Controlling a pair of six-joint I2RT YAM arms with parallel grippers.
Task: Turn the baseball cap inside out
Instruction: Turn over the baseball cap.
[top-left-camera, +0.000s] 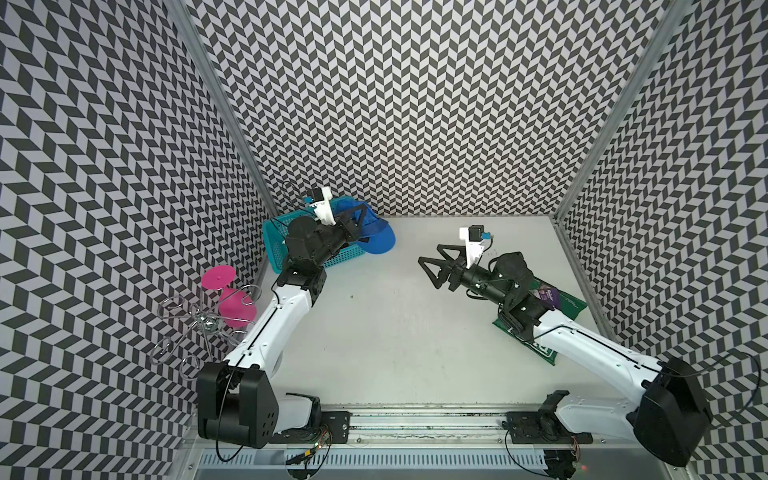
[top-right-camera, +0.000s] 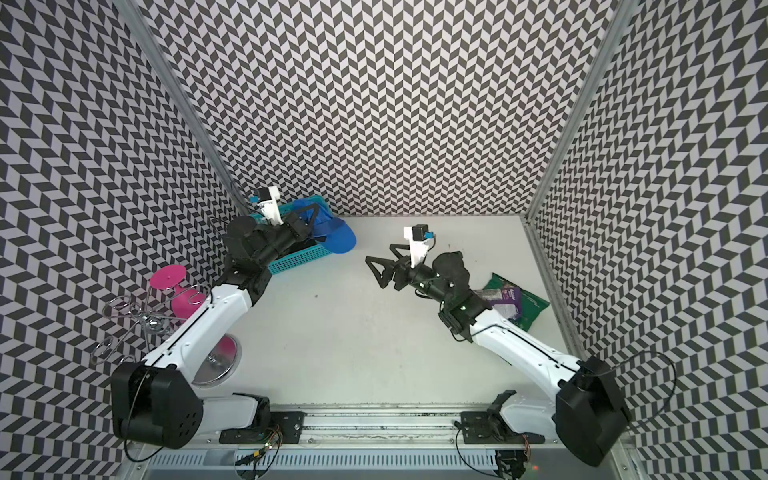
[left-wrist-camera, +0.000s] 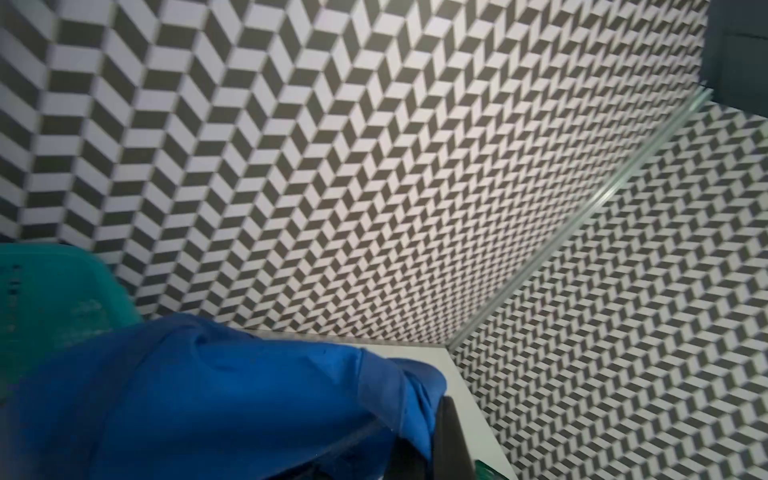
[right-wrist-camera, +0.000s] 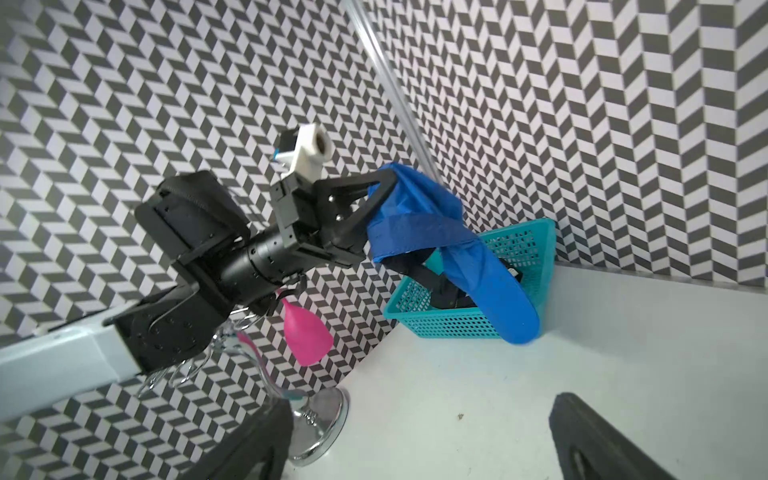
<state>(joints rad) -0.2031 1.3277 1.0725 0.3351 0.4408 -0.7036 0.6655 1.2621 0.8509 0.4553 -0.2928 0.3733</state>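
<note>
Left tool is clamped on the blue baseball cap, held over the teal basket left of centre in both top views — brim drooping toward the surface. Right tool, jaws apart and empty, sits right of the cap, aimed at it.

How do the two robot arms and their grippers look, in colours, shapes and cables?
Both the left arm and right arm have white links with black joints. A thin black cable runs along each white link. The left gripper and right gripper are black, with triangular frame fingers. A white camera mount sits on each wrist.
</note>
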